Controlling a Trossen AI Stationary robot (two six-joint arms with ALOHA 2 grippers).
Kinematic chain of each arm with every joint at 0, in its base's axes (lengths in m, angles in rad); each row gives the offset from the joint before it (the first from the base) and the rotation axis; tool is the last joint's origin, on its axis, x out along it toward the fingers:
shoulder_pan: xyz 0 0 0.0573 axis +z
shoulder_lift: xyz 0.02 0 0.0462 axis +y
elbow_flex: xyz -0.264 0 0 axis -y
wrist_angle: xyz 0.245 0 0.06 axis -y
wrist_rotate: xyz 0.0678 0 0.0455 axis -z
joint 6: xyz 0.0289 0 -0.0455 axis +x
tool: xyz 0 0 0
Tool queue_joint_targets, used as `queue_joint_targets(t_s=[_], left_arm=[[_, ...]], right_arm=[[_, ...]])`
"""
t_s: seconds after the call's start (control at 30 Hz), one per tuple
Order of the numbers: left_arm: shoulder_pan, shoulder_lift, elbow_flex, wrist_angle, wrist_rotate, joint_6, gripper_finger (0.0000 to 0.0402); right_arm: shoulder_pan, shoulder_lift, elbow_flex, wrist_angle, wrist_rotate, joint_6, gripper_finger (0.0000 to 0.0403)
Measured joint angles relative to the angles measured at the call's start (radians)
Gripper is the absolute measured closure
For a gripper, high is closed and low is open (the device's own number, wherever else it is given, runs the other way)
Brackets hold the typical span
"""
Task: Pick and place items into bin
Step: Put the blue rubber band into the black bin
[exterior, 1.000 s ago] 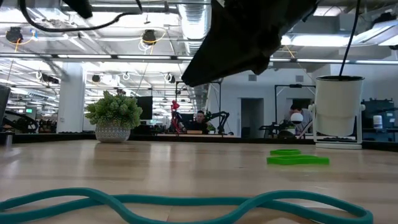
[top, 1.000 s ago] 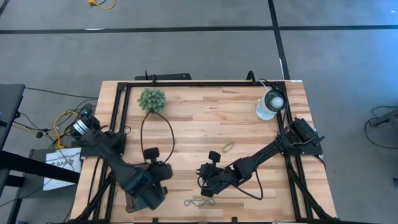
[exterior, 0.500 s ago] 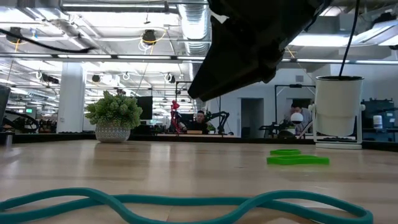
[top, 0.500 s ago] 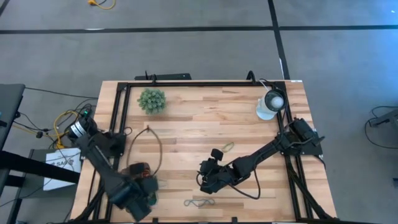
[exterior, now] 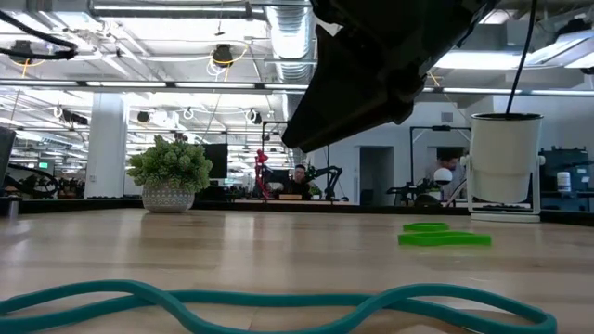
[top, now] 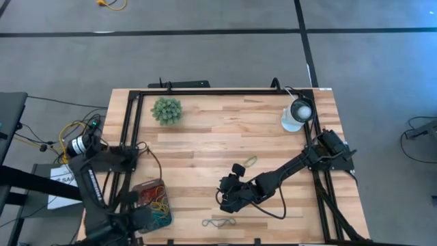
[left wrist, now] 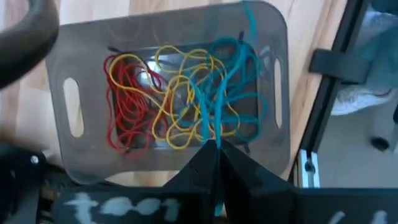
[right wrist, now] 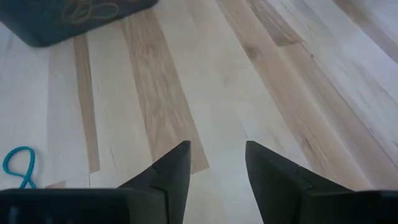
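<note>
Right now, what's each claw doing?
Left gripper shut over bin, pinching a teal band. Right gripper open, empty, above bare table.

No text legible anywhere — labels too blurred.

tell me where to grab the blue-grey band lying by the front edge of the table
Probably one of the looped ends of the blue-grey band, coming straight down from above: it lies flat and thin on the table, so fingers must straddle a strand. The open right gripper is nearest.
</note>
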Motion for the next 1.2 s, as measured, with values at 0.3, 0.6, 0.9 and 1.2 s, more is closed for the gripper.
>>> queue_joint_targets(t_s=[0.3,0.6,0.9,1.2], left_arm=[[-0.023,0.001,-0.057,0.004,-0.106,-0.052,0.0401],[-0.018,0.001,-0.246,0.19,-0.115,-0.063,0.0401],[-0.008,0.001,-0.256,0.3,-0.139,-0.083,0.0344],[0.003,0.001,-0.256,0.33,-0.193,-0.086,0.0272]], right_arm=[[0.0,0.0,0.0,0.001,0.0,0.0,0.0254],[-0.006,0.0,0.0,0.003,0.001,-0.012,0.0259],[-0.072,0.0,0.0,0.008,0.0,-0.087,0.0251],[-0.143,-0.009,0.021,0.035,-0.181,-0.143,0.0257]])
